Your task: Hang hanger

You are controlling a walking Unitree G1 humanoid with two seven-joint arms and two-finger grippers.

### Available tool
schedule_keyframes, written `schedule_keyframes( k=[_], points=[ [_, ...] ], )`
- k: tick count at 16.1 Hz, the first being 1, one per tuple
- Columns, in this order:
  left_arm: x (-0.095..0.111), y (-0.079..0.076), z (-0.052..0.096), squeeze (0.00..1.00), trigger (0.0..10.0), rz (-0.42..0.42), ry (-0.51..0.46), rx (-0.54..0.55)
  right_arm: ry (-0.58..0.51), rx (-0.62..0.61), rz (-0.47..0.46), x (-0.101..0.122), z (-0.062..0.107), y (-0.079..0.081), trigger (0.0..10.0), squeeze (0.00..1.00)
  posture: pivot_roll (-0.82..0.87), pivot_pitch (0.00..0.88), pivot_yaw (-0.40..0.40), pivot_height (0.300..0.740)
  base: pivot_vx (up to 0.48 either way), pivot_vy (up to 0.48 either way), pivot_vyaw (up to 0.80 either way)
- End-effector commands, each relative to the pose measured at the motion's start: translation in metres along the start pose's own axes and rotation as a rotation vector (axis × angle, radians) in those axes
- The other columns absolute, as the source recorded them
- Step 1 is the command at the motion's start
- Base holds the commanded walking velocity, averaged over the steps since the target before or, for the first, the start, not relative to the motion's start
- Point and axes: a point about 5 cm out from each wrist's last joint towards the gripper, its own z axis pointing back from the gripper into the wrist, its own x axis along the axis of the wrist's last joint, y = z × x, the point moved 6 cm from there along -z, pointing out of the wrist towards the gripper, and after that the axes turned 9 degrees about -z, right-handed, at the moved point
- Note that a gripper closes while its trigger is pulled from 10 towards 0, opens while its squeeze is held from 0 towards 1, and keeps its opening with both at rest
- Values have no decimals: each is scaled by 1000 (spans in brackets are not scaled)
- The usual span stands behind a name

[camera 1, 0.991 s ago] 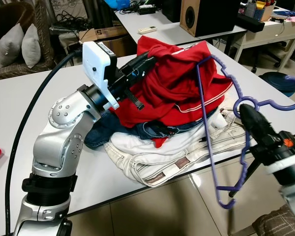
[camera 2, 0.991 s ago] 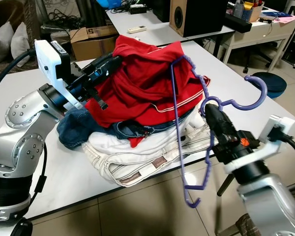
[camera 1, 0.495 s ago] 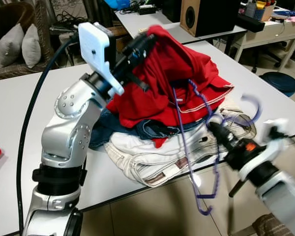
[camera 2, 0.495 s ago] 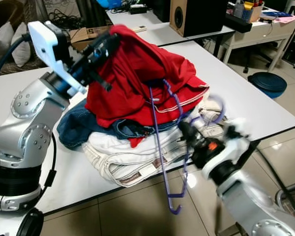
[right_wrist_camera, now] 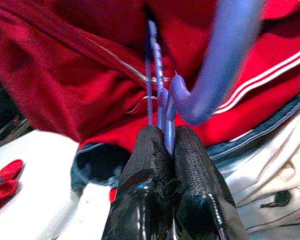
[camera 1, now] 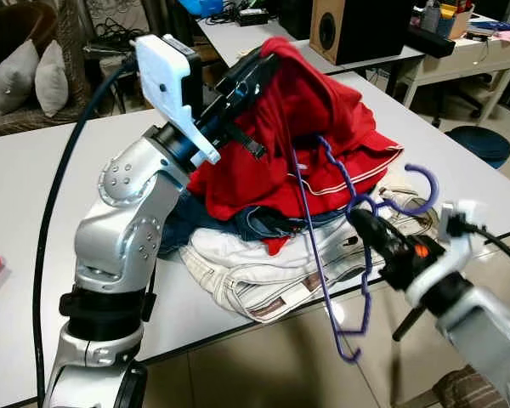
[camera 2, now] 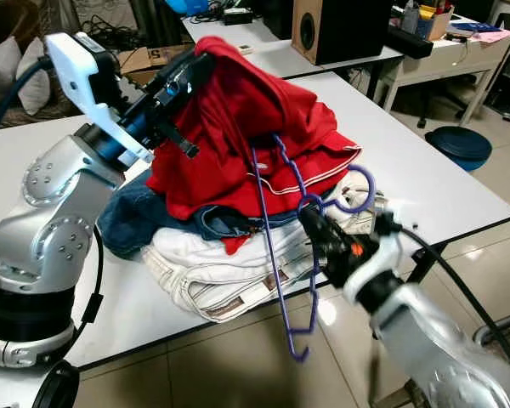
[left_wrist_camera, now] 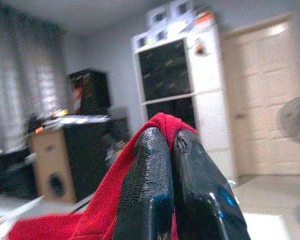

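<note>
Left gripper [camera 1: 268,64] is pinched shut on the red cotton shirt [camera 1: 323,127], lifting it above the clothes pile [camera 1: 263,255]. Right gripper [camera 1: 361,225] clamps the purple wire hanger [camera 1: 310,229] beside the shirt's hem. Risk: the hanger snags the fabric, or the thin wire twists in the pinch.

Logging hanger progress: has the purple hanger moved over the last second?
Yes. The right gripper carried the purple hanger toward the robot's left, from past the table edge inward against the red shirt.

Clothes pile [camera 1: 297,238] (table-edge) doesn't block hanger [camera 1: 323,246].
</note>
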Motion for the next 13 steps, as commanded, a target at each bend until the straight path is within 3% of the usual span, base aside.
schedule_keyframes(
  k=[1, 5, 8, 11, 13],
  points=[
    [13, -7, 1, 0, 0, 1, -42, -43, 4, -27, -24, 0, -3, -7, 10000, 0, -61, 0, 56, 740, 0, 0, 0],
    [11, -16, 11, 0, 0, 15, -15, -98, -106, -27, -160, 20, -7, -15, 10000, 0, -48, 0, 41, 740, 0, 0, 0],
    [-26, 4, 21, 0, 0, -100, 184, 7, -309, 106, -349, 56, 6, 2, 10000, 0, -47, 0, 41, 740, 0, 0, 0],
    [-46, 9, 23, 0, 0, -161, 270, 38, -360, 167, -425, 68, 12, 8, 10000, 0, -51, 0, 48, 740, 0, 0, 0],
    [-51, 7, 23, 0, 0, -174, 281, 30, -398, 133, -483, 76, 11, -2, 10000, 0, -55, 0, 51, 740, 0, 0, 0]
  ],
)
